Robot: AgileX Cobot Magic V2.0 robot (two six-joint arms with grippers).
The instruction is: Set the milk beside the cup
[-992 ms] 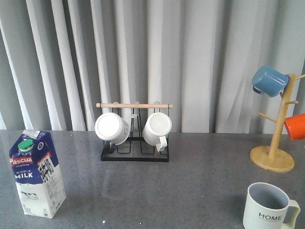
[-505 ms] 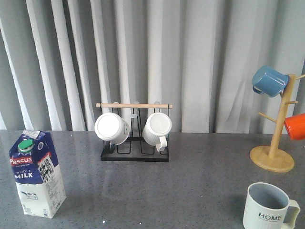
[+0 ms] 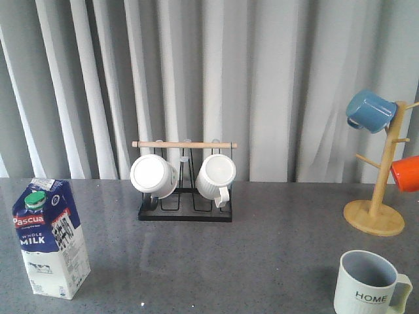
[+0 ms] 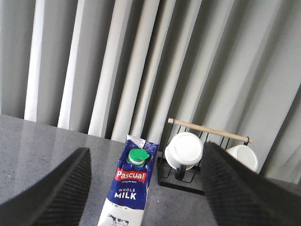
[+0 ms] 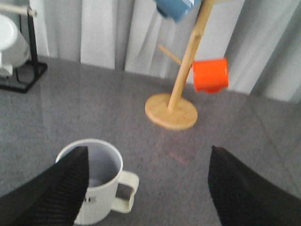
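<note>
The milk (image 3: pixel 51 239) is a tall blue and white carton with a green cap, standing upright at the table's front left. In the left wrist view the milk (image 4: pixel 130 186) shows between the spread fingers of my open left gripper (image 4: pixel 143 188), which hangs back from it without touching. The cup (image 3: pixel 368 283), a pale mug lettered HOME, stands at the front right. My right gripper (image 5: pixel 148 188) is open above the table, with the cup (image 5: pixel 96 186) beside one fingertip (image 5: pixel 56 188). Neither gripper shows in the front view.
A black wire rack (image 3: pixel 185 203) with a wooden bar holds two white mugs (image 3: pixel 216 176) at the back centre. A wooden mug tree (image 3: pixel 374 216) at the back right carries a blue mug (image 3: pixel 370 111) and an orange mug (image 3: pixel 405 173). Grey curtains close the far side.
</note>
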